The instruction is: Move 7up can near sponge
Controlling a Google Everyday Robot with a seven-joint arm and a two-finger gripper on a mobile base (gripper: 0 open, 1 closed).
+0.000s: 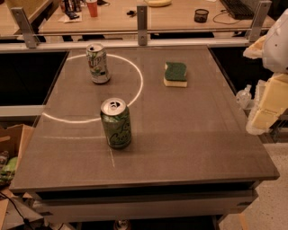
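Observation:
The 7up can (pixel 116 123), dark green with pale cursive script and an opened silver top, stands upright left of the table's middle, toward the front. The sponge (pixel 175 74), with a dark green top on a pale yellow base, lies flat at the back right of the table, well apart from the can. My gripper (pixel 264 109) shows as pale yellowish parts at the right edge of the view, beyond the table's right edge. It is far from both the can and the sponge and holds neither.
A paler silver-white can (pixel 98 64) stands upright at the back left of the grey table (pixel 189 143). A bright ring of light lies across the tabletop. A desk with clutter (pixel 148 13) stands behind, and a cardboard box (pixel 11 152) sits on the floor at the left.

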